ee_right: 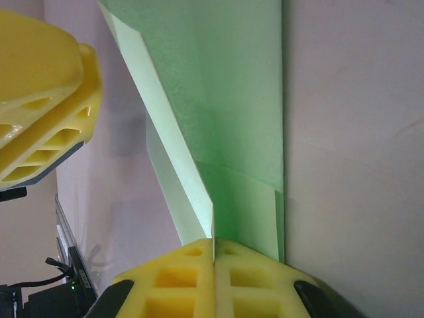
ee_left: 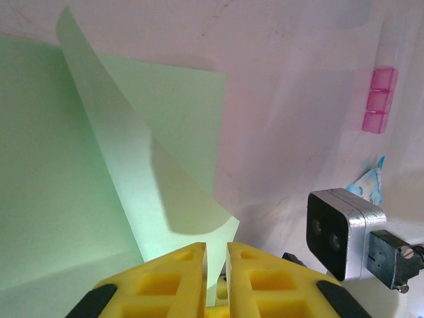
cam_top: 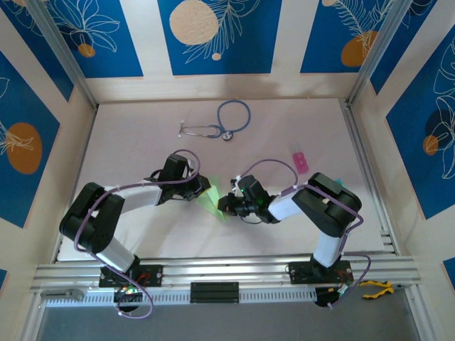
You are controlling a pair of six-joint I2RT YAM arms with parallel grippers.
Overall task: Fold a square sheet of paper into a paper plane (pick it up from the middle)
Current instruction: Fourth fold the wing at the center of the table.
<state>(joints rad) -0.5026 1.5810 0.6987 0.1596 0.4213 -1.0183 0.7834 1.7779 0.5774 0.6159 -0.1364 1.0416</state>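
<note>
The square sheet of paper (cam_top: 214, 200) is pale green and partly folded, lying on the table between my two grippers. One flap (ee_left: 132, 172) stands up from the flat part (ee_left: 46, 185). My right gripper (cam_top: 227, 206) is shut on the raised crease of the sheet (ee_right: 225, 99), its yellow fingertips (ee_right: 214, 248) pressed together with the paper edge between them. My left gripper (cam_top: 202, 187) sits at the sheet's left side. Its fingertips (ee_left: 216, 255) stand a narrow gap apart, with paper showing beyond the gap. In the right wrist view its fingers (ee_right: 53, 99) sit beside the paper.
A stethoscope (cam_top: 224, 122) lies at the back middle. A small pink block (cam_top: 300, 162) (ee_left: 377, 99) and a teal-and-white packet (ee_left: 371, 182) lie to the right. Yellow pliers (cam_top: 377, 288) rest on the front rail. Rails and walls ring the table.
</note>
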